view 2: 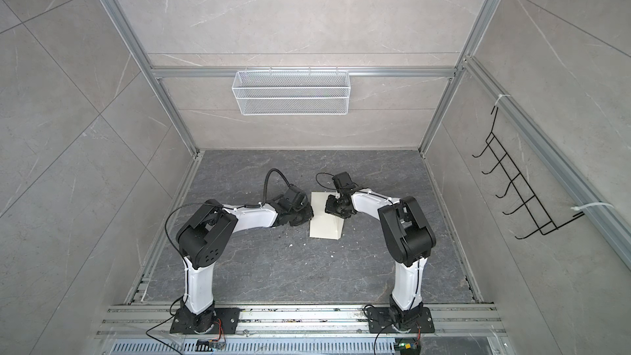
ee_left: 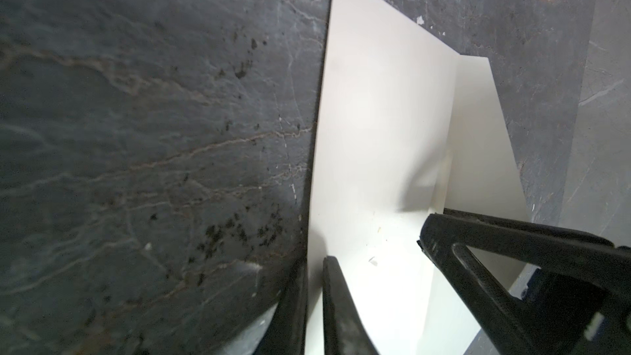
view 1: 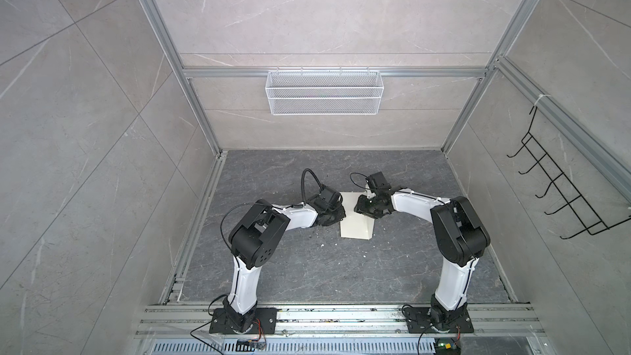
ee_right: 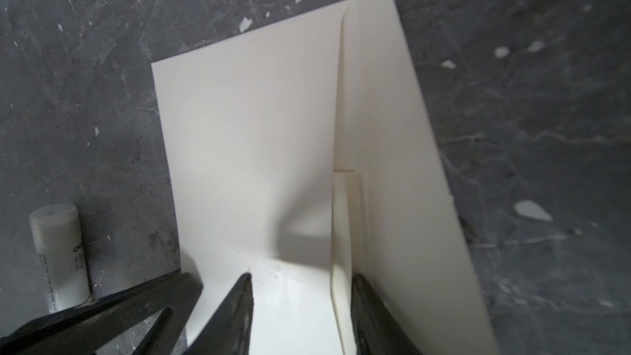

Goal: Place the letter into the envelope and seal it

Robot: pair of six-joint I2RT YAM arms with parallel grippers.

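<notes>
Dark marbled tabletop (view 1: 307,268) carries the envelope (view 1: 355,230) mid-surface, long axis near edge to far edge. Left hand (ee_left: 314,262) pinches its left side; right hand (ee_right: 303,278), unclenched, straddles the flap crease (ee_right: 338,131).

Matched pair — left arm (view 1: 297,216), right arm (view 1: 411,203). Glossy white link shells; matte black joint housings (view 1: 254,233), the left elbow's side drilled with small round holes. Black cables (view 1: 303,181) at the wrists. Flat black base plates (view 1: 218,319).
</notes>
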